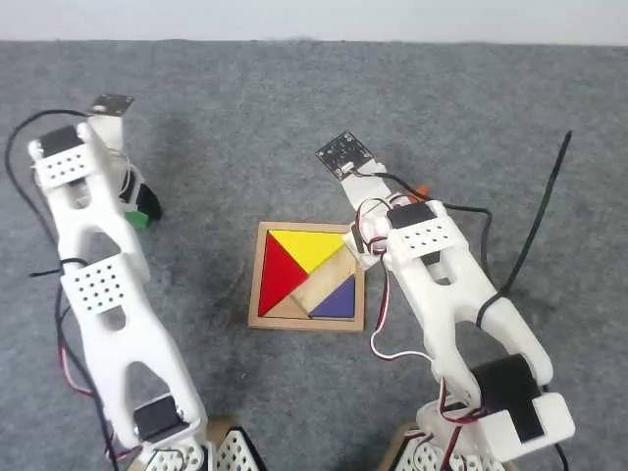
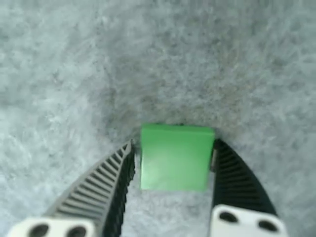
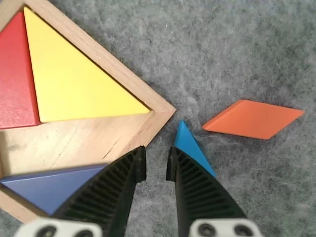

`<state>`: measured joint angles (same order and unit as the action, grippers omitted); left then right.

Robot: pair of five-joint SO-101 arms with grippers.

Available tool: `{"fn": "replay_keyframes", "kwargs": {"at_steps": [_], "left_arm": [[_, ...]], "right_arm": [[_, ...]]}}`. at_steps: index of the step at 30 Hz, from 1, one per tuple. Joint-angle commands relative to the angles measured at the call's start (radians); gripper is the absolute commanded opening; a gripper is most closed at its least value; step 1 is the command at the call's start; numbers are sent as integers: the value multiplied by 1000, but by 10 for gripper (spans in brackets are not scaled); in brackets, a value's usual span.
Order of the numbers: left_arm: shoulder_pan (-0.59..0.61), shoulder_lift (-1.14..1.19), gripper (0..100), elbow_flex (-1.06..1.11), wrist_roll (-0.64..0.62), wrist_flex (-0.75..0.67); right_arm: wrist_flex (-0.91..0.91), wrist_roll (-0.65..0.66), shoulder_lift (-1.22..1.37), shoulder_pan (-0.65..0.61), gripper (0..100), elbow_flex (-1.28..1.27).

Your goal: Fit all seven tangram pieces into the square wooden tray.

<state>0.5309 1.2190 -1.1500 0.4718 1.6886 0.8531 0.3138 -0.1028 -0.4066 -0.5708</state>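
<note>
Ok so the left gripper (image 2: 173,145) is down on the grey mat (image 1: 226,118) with its jaws spread either side of the green square (image 2: 177,158). One jaw is right against an edge and the other has a sliver of mat showing beside it (so straddling, not squeezing, as far as I can see). From overhead, that square sits well out at about 9–10 o'clock from the tray (image 1: 256,280). The tray has the yellow triangle (image 1: 306,247) at 12 o'clock, the red triangle (image 1: 277,270) at 9 and the dark blue triangle (image 1: 336,299) at roughly 5, with bare wood between them.

My read is that grabbing the square is the step in hand. Get it centred so both jaws meet flat sides at the same time, otherwise it'll probably skid or twist on the mat. Squeeze, lift straight up, then swing toward the tray. I'd guess it needs turning to match its gap, so line it up above the wood before lowering, not by shoving it around inside.

Watch the right gripper (image 3: 156,163). It sits at the tray's 1 o'clock corner, jaws almost together with just a slit between and nothing in them. The light blue triangle (image 3: 192,150) is just beside one jaw and the orange piece (image 3: 253,119) is a bit further out. Two arms over one small tray looks like a bump waiting to happen, so I'd let one clear off first.
</note>
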Motion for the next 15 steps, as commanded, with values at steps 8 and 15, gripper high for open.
{"fn": "replay_keyframes", "kwargs": {"at_steps": [8,15], "left_arm": [[-18,92,147,-70,66,68],[-20,75,33,-62,60,71]], "right_arm": [[-22,12,-8,15,93,6],[-22,12,-8,15,93,6]]}}
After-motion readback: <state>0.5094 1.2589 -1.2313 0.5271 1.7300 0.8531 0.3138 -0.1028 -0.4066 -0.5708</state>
